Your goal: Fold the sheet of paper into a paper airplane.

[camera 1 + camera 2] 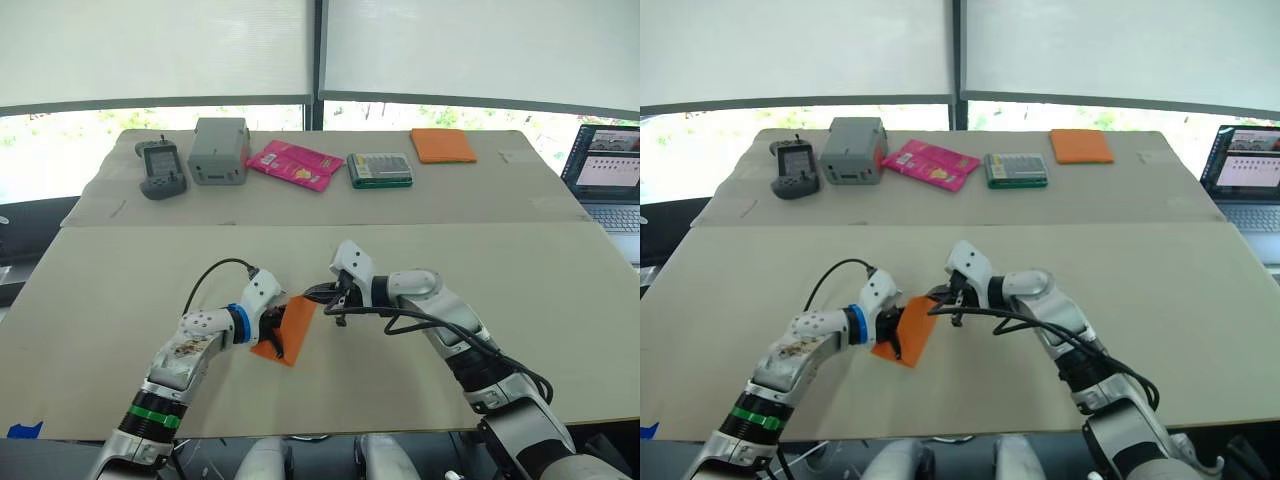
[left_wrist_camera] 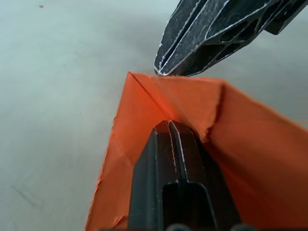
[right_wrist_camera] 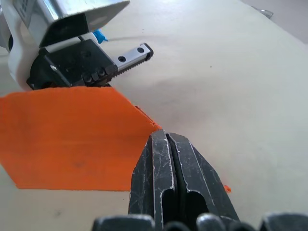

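The sheet of paper (image 1: 291, 331), bright orange and partly folded with creased flaps, is held tilted just above the beige table (image 1: 480, 270) at the near middle. My left gripper (image 1: 271, 336) is shut on its left side; in the left wrist view the paper (image 2: 183, 98) wraps around the closed fingers (image 2: 159, 159). My right gripper (image 1: 322, 297) is shut too, and its tip meets the paper's upper right corner (image 3: 153, 126). Whether paper lies between its fingers (image 3: 156, 163) is hidden.
Along the far table stand a dark handheld device (image 1: 161, 168), a grey box (image 1: 219, 150), a pink packet (image 1: 295, 165), a green case (image 1: 380, 170) and a thicker orange pad (image 1: 442, 145). An open laptop (image 1: 605, 170) sits at the far right.
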You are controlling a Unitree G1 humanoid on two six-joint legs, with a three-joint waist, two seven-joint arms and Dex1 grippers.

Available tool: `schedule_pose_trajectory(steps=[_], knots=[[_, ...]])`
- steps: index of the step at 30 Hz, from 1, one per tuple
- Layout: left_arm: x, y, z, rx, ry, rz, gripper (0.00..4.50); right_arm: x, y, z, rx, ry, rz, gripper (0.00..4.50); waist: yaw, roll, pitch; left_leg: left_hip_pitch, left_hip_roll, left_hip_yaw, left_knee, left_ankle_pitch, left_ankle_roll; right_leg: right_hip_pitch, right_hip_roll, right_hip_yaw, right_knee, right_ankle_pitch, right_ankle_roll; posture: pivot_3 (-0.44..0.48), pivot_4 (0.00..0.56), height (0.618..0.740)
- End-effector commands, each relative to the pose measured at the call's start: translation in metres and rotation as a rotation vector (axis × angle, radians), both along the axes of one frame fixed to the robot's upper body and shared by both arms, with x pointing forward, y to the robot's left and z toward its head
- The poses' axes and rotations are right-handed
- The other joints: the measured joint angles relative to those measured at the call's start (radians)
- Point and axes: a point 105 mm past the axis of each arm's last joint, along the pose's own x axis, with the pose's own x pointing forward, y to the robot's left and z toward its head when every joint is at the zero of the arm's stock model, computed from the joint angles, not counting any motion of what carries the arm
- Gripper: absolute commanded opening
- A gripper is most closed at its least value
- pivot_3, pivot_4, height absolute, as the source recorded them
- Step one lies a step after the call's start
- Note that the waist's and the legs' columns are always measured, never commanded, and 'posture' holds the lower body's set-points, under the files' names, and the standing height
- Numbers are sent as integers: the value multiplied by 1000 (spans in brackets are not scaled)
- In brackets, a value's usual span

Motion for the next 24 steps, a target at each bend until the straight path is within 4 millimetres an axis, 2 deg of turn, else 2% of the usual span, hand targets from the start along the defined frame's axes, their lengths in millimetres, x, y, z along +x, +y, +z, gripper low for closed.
schedule_pose_trajectory(steps=[1,9,15,20,24], knots=[[4,17,6,11,-15,49,0,-1,6,7,25,-37,22,32,-3,0,0,0,0,0,0,0,0,0,0,0,0,0,0,0,150,740],[8,48,15,19,-30,145,0,2,14,-12,-3,9,7,32,-4,0,0,-1,0,0,-1,0,0,-2,0,0,0,0,0,0,150,740],[8,61,21,2,-38,192,0,4,15,-31,-40,56,-11,32,-4,1,0,-1,0,0,-1,0,-1,-2,0,0,0,0,0,0,150,740],[8,57,36,-82,-61,171,0,4,11,-47,-110,52,-33,32,-5,1,0,1,0,0,-1,0,-1,-1,0,0,1,0,-1,0,150,740],[-1,39,41,-116,-46,63,0,3,6,-50,-152,18,-32,32,-4,1,0,2,0,0,-1,0,-1,0,0,0,1,0,-1,0,150,740]])
